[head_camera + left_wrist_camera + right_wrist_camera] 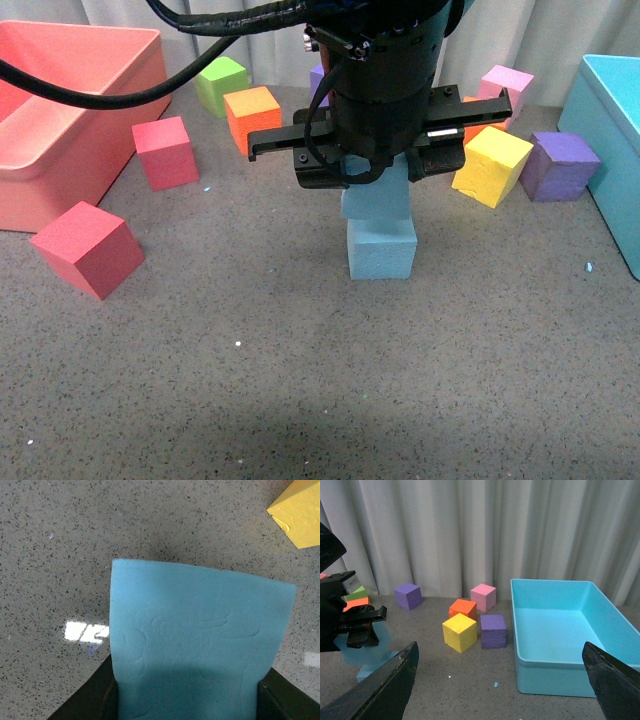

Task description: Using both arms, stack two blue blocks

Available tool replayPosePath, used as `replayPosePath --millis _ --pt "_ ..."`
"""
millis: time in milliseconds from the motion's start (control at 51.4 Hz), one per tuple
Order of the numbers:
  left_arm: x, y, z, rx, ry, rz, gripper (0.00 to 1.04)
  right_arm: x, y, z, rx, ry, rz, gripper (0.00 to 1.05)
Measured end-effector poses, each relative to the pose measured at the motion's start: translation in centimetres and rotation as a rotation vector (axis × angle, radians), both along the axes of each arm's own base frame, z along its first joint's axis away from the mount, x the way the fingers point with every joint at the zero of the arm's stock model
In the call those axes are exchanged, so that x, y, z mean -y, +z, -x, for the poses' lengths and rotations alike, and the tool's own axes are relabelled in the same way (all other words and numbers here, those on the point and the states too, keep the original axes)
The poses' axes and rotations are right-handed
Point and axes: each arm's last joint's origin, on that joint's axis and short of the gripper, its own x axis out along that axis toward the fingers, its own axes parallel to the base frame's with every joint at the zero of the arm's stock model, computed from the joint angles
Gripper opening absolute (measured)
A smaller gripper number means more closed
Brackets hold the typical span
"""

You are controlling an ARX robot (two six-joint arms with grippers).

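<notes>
Front view: left gripper (375,172) pinches upper blue block (375,200) atop lower blue block (381,250), yellow cube (492,165) at three o'clock; release looks next.

Front cam sits on the robot's body btwn the arms, looks fwd and down over the grey table (250,400), w/ the left gripper (375,175) close up at top centre on the upper blue block (380,202). Left wrist cam looks down past its own fingers (97,697), v. near that block, which fills about a third of the frame. Right wrist cam sits well back, looks about level across the table to the curtain (470,530); all 3 views share the upper blue block and the yellow cube (492,165).
</notes>
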Motion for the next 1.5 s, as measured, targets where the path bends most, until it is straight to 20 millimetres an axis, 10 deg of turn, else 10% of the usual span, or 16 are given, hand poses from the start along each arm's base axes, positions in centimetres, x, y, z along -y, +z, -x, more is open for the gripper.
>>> replayPosePath --millis 1110,1499 --pt "1.5 -2.0 -0.3 -0.045 -0.001 -0.008 0.44 0.0 0.0 0.0 0.000 0.000 0.000 0.95" --pt "1.4 -1.3 -0.2 -0.044 0.001 0.012 0.97 0.0 0.0 0.0 0.000 0.000 0.000 0.95"
